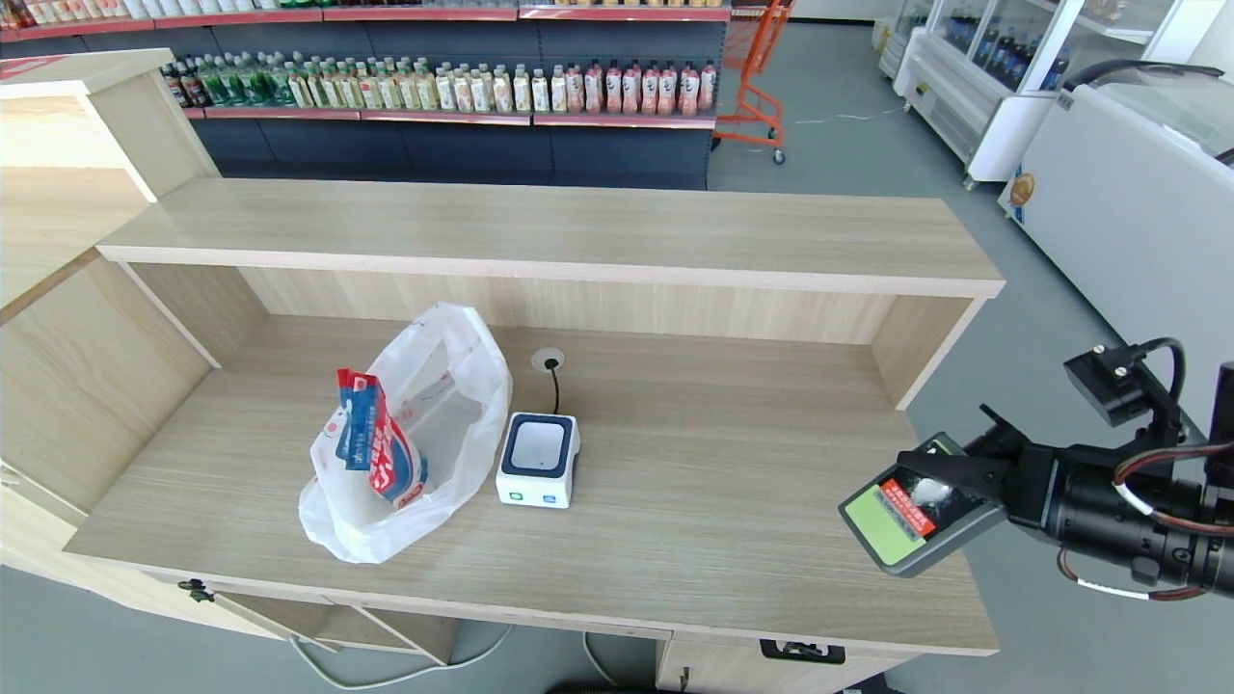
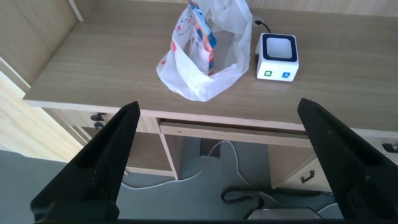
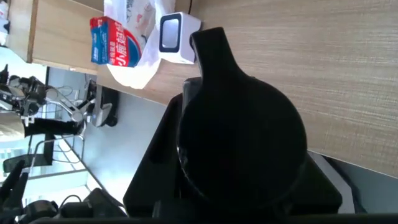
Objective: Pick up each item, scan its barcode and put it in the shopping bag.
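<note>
While the right arm lies level beside the table's right edge, the right gripper [image 1: 950,474] has its jaws clamped on a flat grey pack [image 1: 901,525] with a green and red label, held tilted over the front right corner. The left gripper [image 2: 219,106] hangs out beyond the front edge of the table [image 1: 733,501], jaws wide apart and holding nothing. On the pale wood-grain top, left of the middle, a white shopping bag [image 1: 463,386] sits open with a red and blue packet [image 1: 381,453] standing inside it. Just beside the bag, toward the middle, is a white scanner [image 1: 538,459], its black cable [image 1: 554,386] running to a hole near the back edge. A raised ledge [image 1: 540,226] backs the table. Beyond are shop shelves [image 1: 434,87] of bottled drinks, an orange cart [image 1: 757,67] and white freezers [image 1: 1109,193].
</note>
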Controlling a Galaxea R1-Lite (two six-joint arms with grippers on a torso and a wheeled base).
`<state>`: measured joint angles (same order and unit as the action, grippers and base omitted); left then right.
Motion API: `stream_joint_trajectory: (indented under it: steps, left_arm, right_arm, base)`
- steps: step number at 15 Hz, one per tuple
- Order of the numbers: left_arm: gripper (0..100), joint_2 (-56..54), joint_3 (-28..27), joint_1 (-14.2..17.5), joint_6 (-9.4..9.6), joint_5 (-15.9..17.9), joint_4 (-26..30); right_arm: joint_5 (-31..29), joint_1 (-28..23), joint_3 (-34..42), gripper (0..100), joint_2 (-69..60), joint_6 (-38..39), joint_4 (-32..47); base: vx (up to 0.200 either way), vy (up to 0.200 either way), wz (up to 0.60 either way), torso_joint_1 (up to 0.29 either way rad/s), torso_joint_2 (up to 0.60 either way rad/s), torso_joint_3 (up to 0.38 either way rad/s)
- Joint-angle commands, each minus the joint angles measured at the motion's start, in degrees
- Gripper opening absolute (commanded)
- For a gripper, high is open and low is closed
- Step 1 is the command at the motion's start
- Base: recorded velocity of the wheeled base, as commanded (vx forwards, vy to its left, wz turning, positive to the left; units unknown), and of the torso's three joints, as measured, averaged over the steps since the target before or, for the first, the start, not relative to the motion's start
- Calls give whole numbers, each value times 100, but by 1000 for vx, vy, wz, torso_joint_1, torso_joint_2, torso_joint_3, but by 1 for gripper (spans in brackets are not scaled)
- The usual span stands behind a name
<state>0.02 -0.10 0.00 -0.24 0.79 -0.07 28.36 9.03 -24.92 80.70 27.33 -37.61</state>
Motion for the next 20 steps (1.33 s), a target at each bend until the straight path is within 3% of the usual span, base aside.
stream_joint_trajectory:
  steps: [1,16,20]
  left_arm:
    - [100,-2,1,0,-2,0,-1]
    - [100,-2,1,0,7,0,-1]
    - [100,-2,1,0,7,9,-1]
  right_arm:
    - [3,2,-13,0,-19,0,-1]
    - [21,55,-48,0,139,132,-1]
    - [21,55,-39,0,139,150,-1]
  base:
    - [0,0,0,0,0,0]
    - [0,200,0,3,2,2]
    - [0,0,0,0,0,0]
